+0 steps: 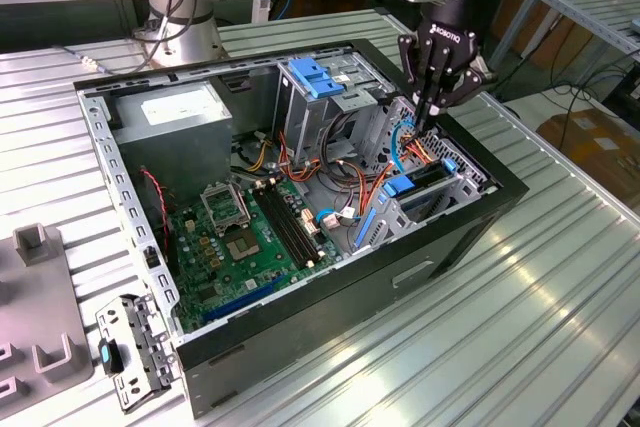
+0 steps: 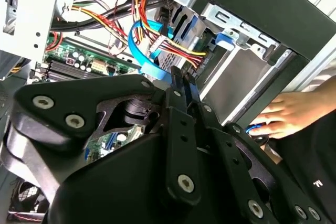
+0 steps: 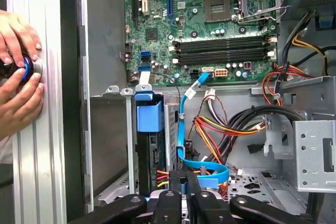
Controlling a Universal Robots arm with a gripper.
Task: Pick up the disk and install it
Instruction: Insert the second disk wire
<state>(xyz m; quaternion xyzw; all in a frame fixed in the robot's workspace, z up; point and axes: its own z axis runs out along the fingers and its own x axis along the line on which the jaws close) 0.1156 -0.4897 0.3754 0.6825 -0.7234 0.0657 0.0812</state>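
The disk [image 1: 412, 185], a grey slab with a blue carrier, sits in the low drive cage at the open computer case's corner on the exterior view's right. Its blue carrier end [image 3: 148, 115] sticks out of the cage slot in the first wrist view, and red, yellow and blue cables run to the cage. My gripper [image 1: 428, 123] hangs just above the cage and its cables, fingers pointing down. The gripper [image 3: 184, 176] is nearly shut, most likely with something between its fingers. In the second wrist view the fingertips [image 2: 180, 80] stand close to the blue ribbon cable [image 2: 144, 51].
A person's hands [image 3: 18, 77] rest on a blue-ringed button outside the case wall. A tall drive bay with a blue ribbed latch [image 1: 318, 77], the motherboard [image 1: 245, 232] and the power supply [image 1: 180, 117] lie inside the case. Grey fixtures [image 1: 40, 327] and a metal bracket [image 1: 135, 347] lie on the table.
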